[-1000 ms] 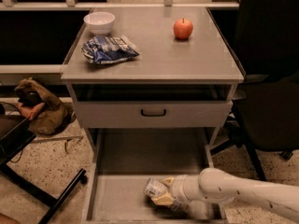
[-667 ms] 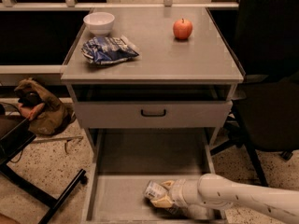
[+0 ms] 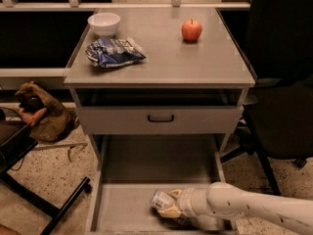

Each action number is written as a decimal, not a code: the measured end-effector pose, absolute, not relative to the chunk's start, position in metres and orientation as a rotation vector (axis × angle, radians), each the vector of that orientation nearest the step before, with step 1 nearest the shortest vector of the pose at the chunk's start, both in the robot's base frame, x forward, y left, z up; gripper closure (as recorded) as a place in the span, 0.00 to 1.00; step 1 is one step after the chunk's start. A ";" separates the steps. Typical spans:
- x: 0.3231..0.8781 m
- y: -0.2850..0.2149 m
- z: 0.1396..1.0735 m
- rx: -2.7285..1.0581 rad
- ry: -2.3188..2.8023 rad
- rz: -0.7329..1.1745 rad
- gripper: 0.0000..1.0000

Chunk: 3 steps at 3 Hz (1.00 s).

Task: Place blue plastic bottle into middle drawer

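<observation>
Well, the blue plastic bottle (image 3: 159,199) was down in the middle drawer (image 3: 122,207) — low over its floor near the front edge, right of centre, one end poking leftward. The gripper (image 3: 170,203) was clasped around it, the arm reaching in past the front right corner of the desk (image 3: 205,67). The carrying looked done. What was left, I'd judge, was letting go and pulling clear — whether the bottle rested on the floor was hard to tell. Up top, the apple (image 3: 191,30) sat toward the back right corner, the bowl (image 3: 103,23) at the back left, and the snack bag (image 3: 114,52) just in front of it.
</observation>
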<state>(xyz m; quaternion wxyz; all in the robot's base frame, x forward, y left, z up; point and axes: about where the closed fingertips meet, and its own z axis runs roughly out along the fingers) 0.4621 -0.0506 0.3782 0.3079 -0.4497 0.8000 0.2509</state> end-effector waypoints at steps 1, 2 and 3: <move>0.462 -0.051 0.378 -1.189 2.115 0.663 0.58; 0.462 -0.051 0.378 -1.189 2.115 0.663 0.35; 0.462 -0.051 0.378 -1.189 2.115 0.664 0.12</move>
